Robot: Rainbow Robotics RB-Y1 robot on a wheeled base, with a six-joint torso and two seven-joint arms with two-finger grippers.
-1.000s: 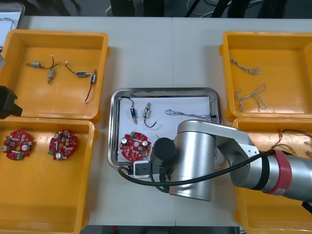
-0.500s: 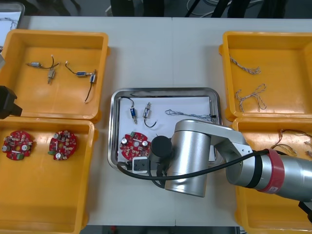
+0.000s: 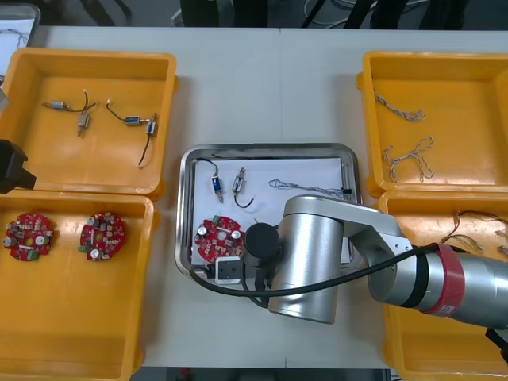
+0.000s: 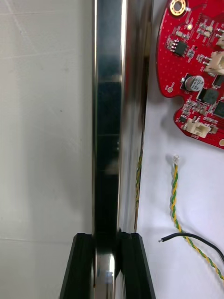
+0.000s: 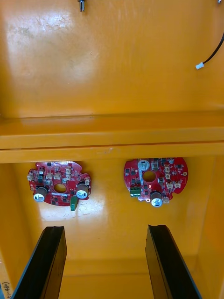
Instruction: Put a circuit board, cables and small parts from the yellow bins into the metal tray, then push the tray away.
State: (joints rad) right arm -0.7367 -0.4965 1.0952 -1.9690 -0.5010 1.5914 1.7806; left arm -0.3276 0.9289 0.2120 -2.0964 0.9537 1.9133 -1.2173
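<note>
Shiny metal tray (image 3: 266, 148) in the middle of the table, pinched by the right gripper (image 4: 106, 240).
Its black fingers (image 4: 133, 264) squeeze the tray's rim, one on each side. Just inside the rim lie a twisted yellow cable (image 4: 175, 196), a thin black cable (image 4: 193, 237) and a round red circuit board (image 4: 196, 70). The left gripper (image 5: 107, 266) hangs with fingers wide apart over two red boards (image 5: 155, 180) in a yellow bin (image 5: 112, 224).

My right gripper (image 4: 106, 238) pinches the rim of the metal tray (image 3: 266, 148) at 7 o'clock. On its white inside, a round red circuit board (image 3: 218, 236) lies flat at 8 o'clock, two small metal parts (image 3: 216, 182) at 10, and a twisted blue and white cable (image 3: 305, 186) toward 1.
</note>
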